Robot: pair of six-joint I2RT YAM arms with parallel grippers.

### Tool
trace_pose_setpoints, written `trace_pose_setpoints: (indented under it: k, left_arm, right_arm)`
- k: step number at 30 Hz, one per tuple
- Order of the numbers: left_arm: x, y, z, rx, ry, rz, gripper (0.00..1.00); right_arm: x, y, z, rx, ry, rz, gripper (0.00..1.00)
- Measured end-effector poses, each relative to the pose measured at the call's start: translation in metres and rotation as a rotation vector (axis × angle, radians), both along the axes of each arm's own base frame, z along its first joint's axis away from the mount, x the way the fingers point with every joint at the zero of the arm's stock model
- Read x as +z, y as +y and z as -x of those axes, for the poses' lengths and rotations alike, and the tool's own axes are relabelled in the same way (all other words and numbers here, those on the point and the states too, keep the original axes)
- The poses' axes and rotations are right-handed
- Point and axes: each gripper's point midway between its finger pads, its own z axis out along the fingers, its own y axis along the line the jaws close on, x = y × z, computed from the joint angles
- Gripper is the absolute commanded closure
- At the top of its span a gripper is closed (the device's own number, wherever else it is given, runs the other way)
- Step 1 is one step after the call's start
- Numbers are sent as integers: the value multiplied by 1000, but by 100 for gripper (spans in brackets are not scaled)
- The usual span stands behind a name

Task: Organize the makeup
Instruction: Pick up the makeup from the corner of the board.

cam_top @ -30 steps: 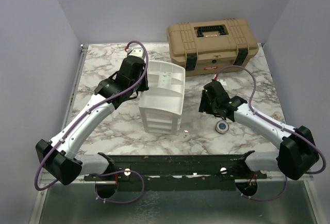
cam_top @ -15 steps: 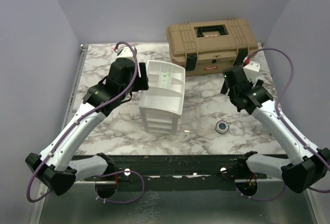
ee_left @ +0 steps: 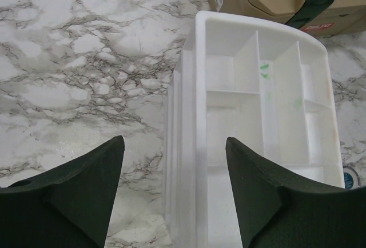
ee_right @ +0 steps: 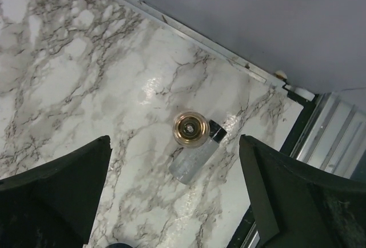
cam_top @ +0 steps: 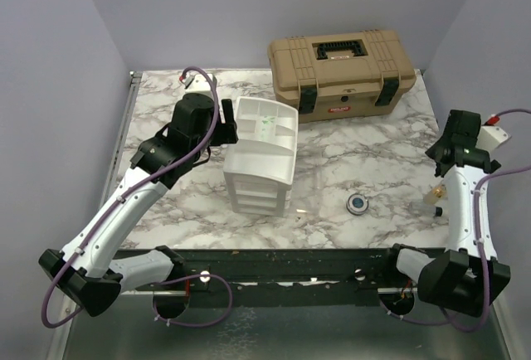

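Observation:
A round blue-centred compact (cam_top: 358,203) lies on the marble to the right of the white drawer unit (cam_top: 264,154). By the table's right edge are a small round gold-topped bottle (ee_right: 190,128) and a clear tube with a black cap (ee_right: 193,161), touching each other; from above they show as a small pale cluster (cam_top: 433,197). My right gripper (ee_right: 174,142) hangs open above them, out at the right edge (cam_top: 442,154). My left gripper (ee_left: 174,140) is open over the drawer unit's left wall (ee_left: 189,145), holding nothing (cam_top: 226,128).
A tan toolbox (cam_top: 340,72) stands shut at the back, just behind the drawer unit. The unit's top tray (ee_left: 260,116) has several compartments with green marks. Small pale bits (cam_top: 300,214) lie in front of it. The table edge and rail (ee_right: 269,79) run close to the bottle.
My right arm swung from beside the compact out to the right edge, opening wide. The left gripper opened and drew back a little from the drawer unit.

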Motion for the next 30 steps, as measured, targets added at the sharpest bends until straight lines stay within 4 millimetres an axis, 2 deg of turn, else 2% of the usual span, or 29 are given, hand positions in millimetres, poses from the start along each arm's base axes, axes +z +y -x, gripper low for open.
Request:
trace_pose_setpoints:
  k: [3, 7, 16, 23, 30]
  left_arm:
    - [-3, -1, -1, -3, 8, -7, 23]
    - [-3, -1, -1, -3, 8, -8, 22]
    - [-4, -1, -2, -3, 11, -9, 21]
    - [-4, -1, -2, -3, 9, -17, 22]
    - [-6, -1, -3, -5, 13, -24, 22]
  right_arm:
    - [-14, -9, 5, -44, -2, -67, 0]
    - [-21, -12, 2, -74, -48, -113, 1]
    - [-60, 0, -2, -129, -73, -254, 4]
    - [-66, -1, -5, -146, -88, -260, 17]
    - [-75, -4, -2, -157, -74, -254, 24]
